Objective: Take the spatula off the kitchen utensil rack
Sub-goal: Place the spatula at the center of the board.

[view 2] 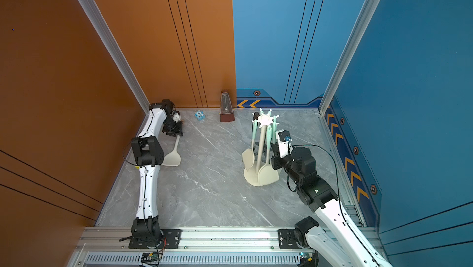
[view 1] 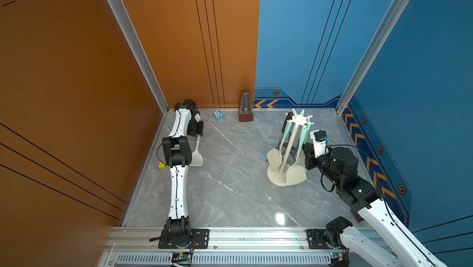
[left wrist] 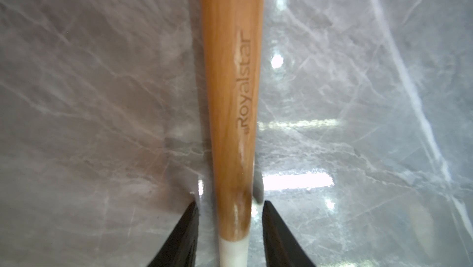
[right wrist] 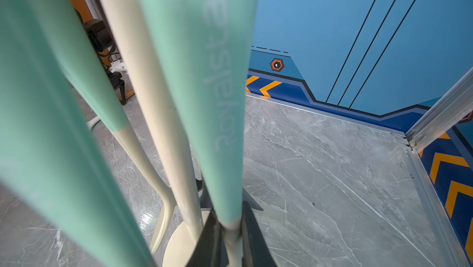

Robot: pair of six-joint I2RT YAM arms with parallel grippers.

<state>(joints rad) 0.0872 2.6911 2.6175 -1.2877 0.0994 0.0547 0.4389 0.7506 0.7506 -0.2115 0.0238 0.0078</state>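
Note:
The kitchen utensil rack (view 1: 289, 148) (view 2: 261, 148) stands at the right of the table, with mint-handled cream spatulas hanging from its star crown (view 1: 299, 119). My right gripper (view 1: 305, 150) (right wrist: 229, 217) is shut on the neck of one hanging spatula (right wrist: 204, 73) (view 1: 295, 173), just below its mint handle, beside the rack's pole (right wrist: 153, 99). Another spatula (view 1: 197, 155) (view 2: 174, 156), with a wooden handle (left wrist: 230, 86), lies flat on the table at the far left. My left gripper (view 1: 197, 131) (left wrist: 230, 204) straddles that handle, open, with a gap on each side.
A brown metronome (view 1: 245, 108) and a small blue block (view 1: 217, 116) stand by the back wall. A yellow block (view 1: 162, 165) lies under the left arm at the table's left edge. Walls enclose the left, back and right sides.

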